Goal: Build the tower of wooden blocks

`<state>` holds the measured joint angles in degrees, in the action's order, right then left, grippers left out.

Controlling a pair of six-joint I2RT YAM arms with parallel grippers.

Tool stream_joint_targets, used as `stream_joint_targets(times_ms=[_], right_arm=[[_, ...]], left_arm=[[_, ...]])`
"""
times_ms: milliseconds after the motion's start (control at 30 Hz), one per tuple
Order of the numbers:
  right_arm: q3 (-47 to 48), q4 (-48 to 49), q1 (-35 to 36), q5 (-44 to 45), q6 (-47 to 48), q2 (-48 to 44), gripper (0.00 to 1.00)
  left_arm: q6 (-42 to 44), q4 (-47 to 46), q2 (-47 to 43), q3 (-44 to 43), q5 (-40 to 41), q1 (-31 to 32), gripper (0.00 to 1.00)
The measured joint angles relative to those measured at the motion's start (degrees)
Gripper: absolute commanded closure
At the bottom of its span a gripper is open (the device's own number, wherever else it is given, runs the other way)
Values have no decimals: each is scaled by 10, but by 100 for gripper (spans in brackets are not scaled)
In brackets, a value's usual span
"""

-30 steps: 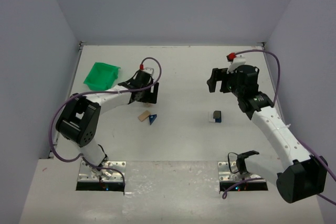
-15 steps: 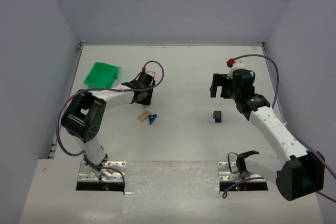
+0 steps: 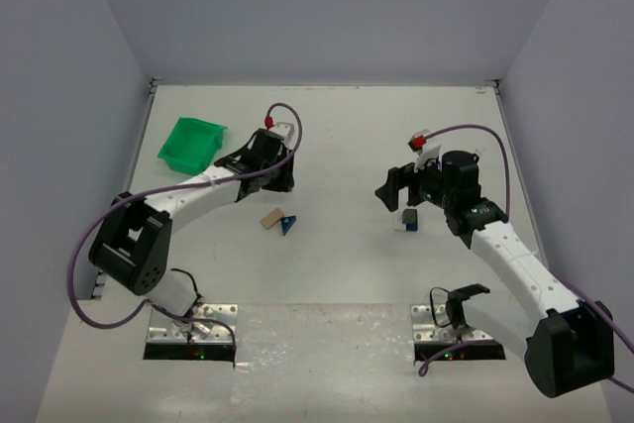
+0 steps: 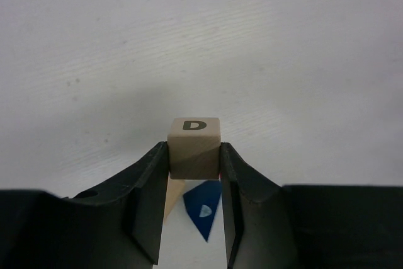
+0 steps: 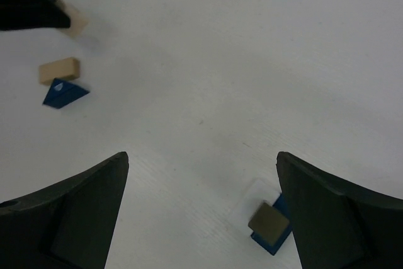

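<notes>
Left of centre in the top view, the left jaws pinch a tan D cube [image 4: 194,146] near their tips; a tilt could twist it loose. Just below lie a tan block [image 3: 269,219] and a wedge [image 3: 287,225]. At right, the right jaws hang wide open over the grey-on-blue stack [image 3: 409,218] and could topple it. The bin [image 3: 191,143], upper left, blocks nothing.

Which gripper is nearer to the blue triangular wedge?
Left. The left gripper, shut on a tan block, hangs just beyond the blue wedge; the open right gripper is far to its right, beside the dark grey block.
</notes>
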<state>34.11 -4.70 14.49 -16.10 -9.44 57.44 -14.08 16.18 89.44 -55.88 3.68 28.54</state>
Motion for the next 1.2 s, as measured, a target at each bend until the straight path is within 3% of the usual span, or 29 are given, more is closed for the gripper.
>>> stream_joint_targets(times_ms=[267, 567, 833, 1200], right_arm=[[-65, 134, 51, -211, 77, -72, 1], [-61, 273, 166, -238, 166, -41, 2], [-55, 355, 202, -227, 193, 14, 17], [-26, 390, 250, -185, 212, 39, 32]], left_arm=[[-68, -130, -202, 63, -231, 3, 100], [-185, -285, -252, 131, -396, 3, 100], [-255, -363, -252, 169, -457, 3, 100], [-259, -359, -278, 169, -421, 3, 100]])
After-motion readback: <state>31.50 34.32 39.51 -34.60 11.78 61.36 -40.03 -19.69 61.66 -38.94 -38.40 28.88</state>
